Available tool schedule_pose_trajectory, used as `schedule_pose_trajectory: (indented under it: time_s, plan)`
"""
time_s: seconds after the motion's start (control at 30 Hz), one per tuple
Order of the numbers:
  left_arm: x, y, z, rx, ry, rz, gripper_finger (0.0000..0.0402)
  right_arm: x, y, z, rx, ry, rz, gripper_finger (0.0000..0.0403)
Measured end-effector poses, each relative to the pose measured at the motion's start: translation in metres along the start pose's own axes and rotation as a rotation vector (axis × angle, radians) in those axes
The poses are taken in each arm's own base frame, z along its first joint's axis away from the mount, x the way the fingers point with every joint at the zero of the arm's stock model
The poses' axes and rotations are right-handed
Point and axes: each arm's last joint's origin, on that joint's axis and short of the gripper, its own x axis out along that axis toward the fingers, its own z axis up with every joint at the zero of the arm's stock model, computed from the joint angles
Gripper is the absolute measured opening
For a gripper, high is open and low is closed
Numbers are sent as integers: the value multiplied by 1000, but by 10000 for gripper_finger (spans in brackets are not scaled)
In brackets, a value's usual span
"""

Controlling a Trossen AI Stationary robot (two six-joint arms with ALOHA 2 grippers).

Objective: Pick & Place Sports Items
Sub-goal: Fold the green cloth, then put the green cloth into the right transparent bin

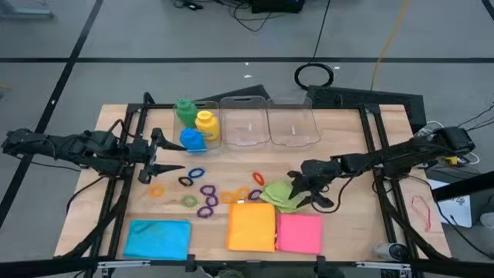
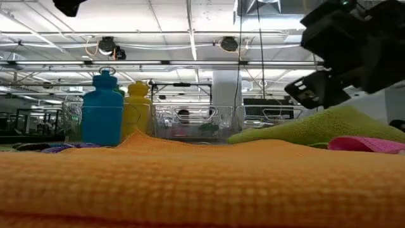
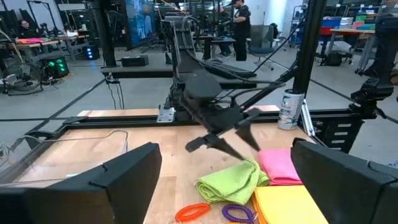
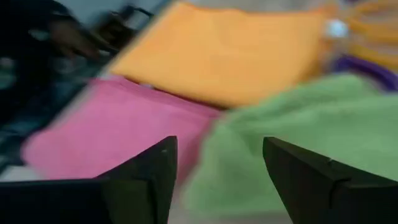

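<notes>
Starting at the left of the bench (image 1: 340, 123), our left hand (image 1: 154, 166) waits with its fingers spread and nothing between them, just beside the blue bottle (image 1: 192, 139), with the yellow bottle (image 1: 206, 126) and the green bottle (image 1: 184, 110) standing a little farther behind that. Ahead of this hand, toward the middle, the small rings (image 1: 202, 191) lie scattered in purple, orange, yellow and green, and nearer the front edge the blue cloth (image 1: 157, 237) lies flat and well apart from either hand. Behind the rings stand two clear bins (image 1: 270, 122), which look empty. Moving right, the orange cloth (image 1: 252, 227) and the pink cloth (image 1: 299, 232) lie side by side and touching, just in front of the green cloth (image 1: 279, 194). What the coming move turns on, we judge, is this green cloth: it lies rumpled directly under and slightly to the left of our right hand (image 1: 302, 191), which hangs over its right edge with the fingers part-way spread and pinching nothing that we can see. The right arm is plainly the nearer one. In the right wrist view the green cloth (image 4: 298, 137) sits past one finger and the pink cloth (image 4: 118, 134) past the other, so the pink cloth could be caught by mistake.
</notes>
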Motion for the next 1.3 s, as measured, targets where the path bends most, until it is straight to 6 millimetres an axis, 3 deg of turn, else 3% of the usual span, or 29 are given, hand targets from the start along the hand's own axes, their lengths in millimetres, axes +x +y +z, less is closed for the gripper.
schedule_pose_trajectory:
  time_s: [0.23,0.37,0.47,0.6,0.8,1.0,1.3]
  plan:
    - [0,0,0,0,1,0,296,-22,-6,-4,78,63,-116,128]
    - [0,0,0,0,1,0,296,-32,-6,-8,77,81,-288,89]
    - [0,0,0,0,1,0,296,-30,-7,-17,56,70,-379,51]
    - [0,0,0,0,1,0,296,-17,-2,-29,35,19,-346,1]
    - [0,0,0,0,0,1,296,5,16,-33,15,-44,-259,19]
    - [0,0,0,0,1,1,296,25,31,-33,-46,-95,-181,1]
    - [0,0,0,0,0,1,296,39,37,-37,-76,-121,-140,0]
